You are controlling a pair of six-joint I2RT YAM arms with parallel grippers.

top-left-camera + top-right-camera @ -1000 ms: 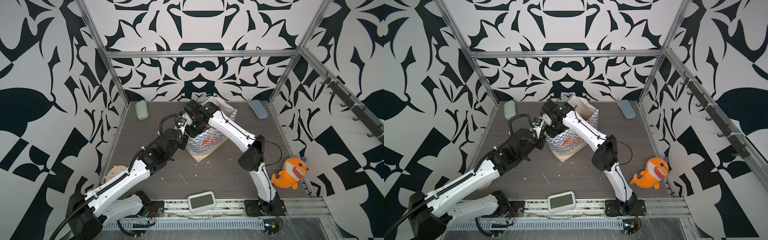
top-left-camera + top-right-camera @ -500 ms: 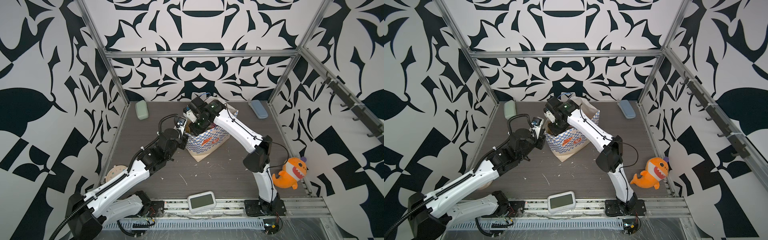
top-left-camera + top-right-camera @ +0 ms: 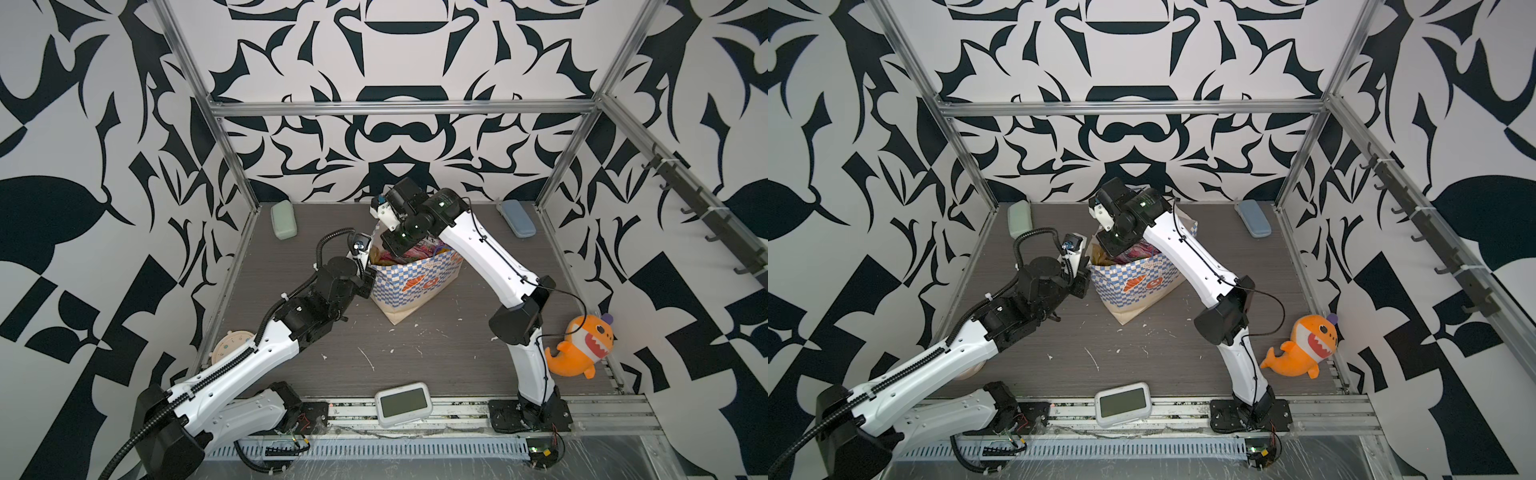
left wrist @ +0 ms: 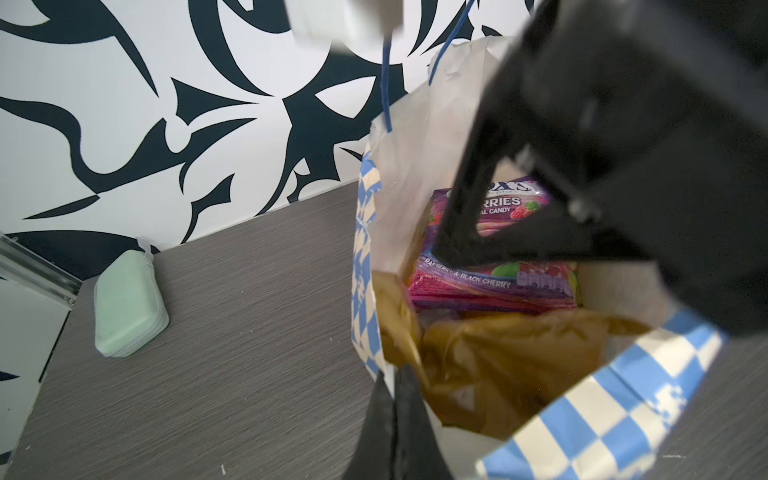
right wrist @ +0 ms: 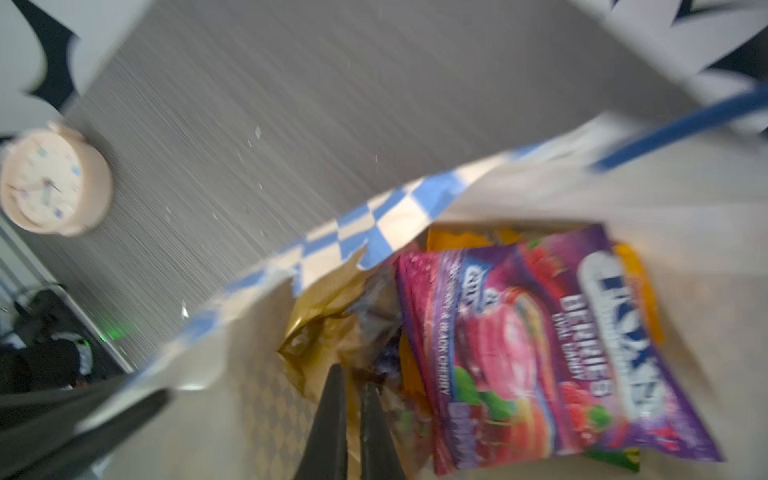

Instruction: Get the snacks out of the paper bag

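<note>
The paper bag [image 3: 415, 286] [image 3: 1133, 286] stands mid-table, its mouth held open. My left gripper [image 4: 392, 399] [image 3: 370, 282] is shut on the bag's rim at its left corner. My right gripper [image 5: 353, 378] [image 3: 1115, 249] reaches down into the mouth. Its thin black fingers [image 5: 332, 415] are shut and empty, with the crinkled edge of a gold snack packet [image 5: 324, 328] [image 4: 498, 365] below them. A purple FOX'S berries packet [image 5: 540, 353] [image 4: 498, 282] lies beside the fingers. Yellow-orange packets [image 5: 457, 239] peek out under it. The deeper snacks are hidden.
A green case [image 3: 284, 219] and a blue case [image 3: 516, 218] lie at the back corners. An orange plush shark [image 3: 582, 349] sits at the right edge. A round clock [image 5: 50, 178] lies front left and a white screen device [image 3: 402, 404] at the front rail. Paper crumbs dot the table.
My right wrist has risen up and back over the bag's mouth, lifting out of its depth. The left arm has kept its hold on the rim and barely moved.
</note>
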